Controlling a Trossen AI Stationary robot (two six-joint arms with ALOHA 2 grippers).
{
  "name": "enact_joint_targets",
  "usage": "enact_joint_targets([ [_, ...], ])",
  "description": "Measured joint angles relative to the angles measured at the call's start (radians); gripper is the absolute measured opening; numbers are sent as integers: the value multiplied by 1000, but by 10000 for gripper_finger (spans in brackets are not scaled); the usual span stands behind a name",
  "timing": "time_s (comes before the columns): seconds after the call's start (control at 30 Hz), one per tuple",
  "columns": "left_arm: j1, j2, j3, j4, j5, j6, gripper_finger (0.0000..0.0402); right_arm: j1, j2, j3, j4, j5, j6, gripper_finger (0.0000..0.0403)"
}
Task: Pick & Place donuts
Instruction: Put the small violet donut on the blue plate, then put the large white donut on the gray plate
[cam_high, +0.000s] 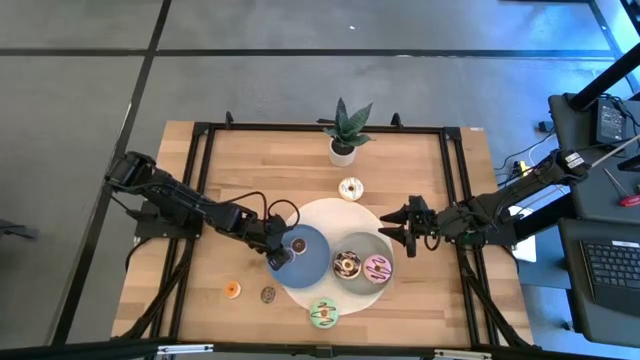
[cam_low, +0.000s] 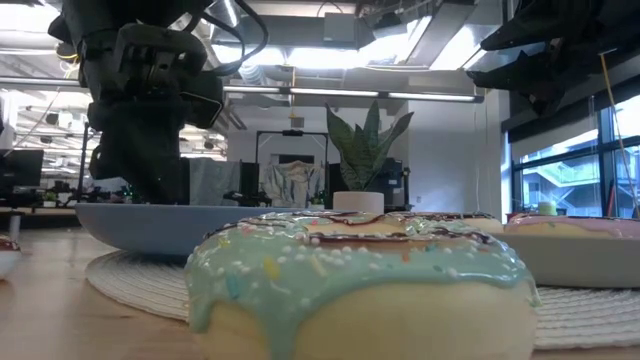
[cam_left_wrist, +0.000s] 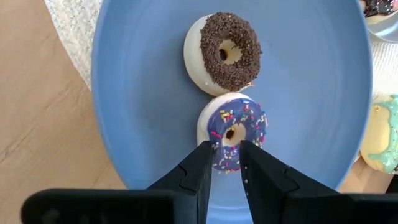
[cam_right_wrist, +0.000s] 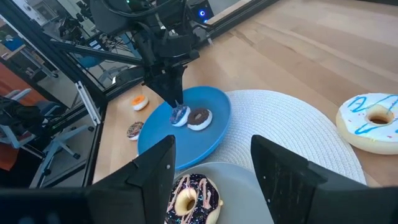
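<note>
My left gripper hangs over the blue plate, fingers a narrow gap apart. Just below its tips a purple mini donut sits tilted, its far edge against a chocolate-sprinkled mini donut lying on the plate. The chocolate donut and the pink donut lie on the grey plate. The white donut and green donut rest on the table. The orange mini and a dark mini lie left of the blue plate. My right gripper is open, right of the grey plate. My left gripper comes down on the purple mini donut from above, slanting from the table's left. Its fingertips overlap the near rim of the ring, and icing shows in the gap. Whether the tips touch the donut, I cannot tell.
Both plates sit on a round white woven mat. A potted plant stands at the far edge. A black frame runs along the table's sides. Bare wood lies far left and near right of the mat.
</note>
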Motion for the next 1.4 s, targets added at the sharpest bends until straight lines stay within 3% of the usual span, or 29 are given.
enact_joint_targets([
  [0.4,3,-78,1,-98,-24,0,78,0,0,0,-5,0,0,211],
  [0.67,6,-205,1,-119,-119,55,81,-1,0,0,3,0,0,211],
  [0.87,6,-297,1,-122,-253,53,81,-9,0,0,12,10,46,211],
  [1.0,7,-345,1,-121,-343,78,86,-109,0,0,55,24,107,211],
  [1.13,18,-371,1,-115,-421,104,89,-254,0,7,63,-145,102,211],
  [1.23,43,-377,1,-113,-426,128,88,-360,1,39,-8,-281,106,211],
  [1.4,79,-377,1,-114,-417,148,88,-508,43,117,-203,-304,105,211],
])
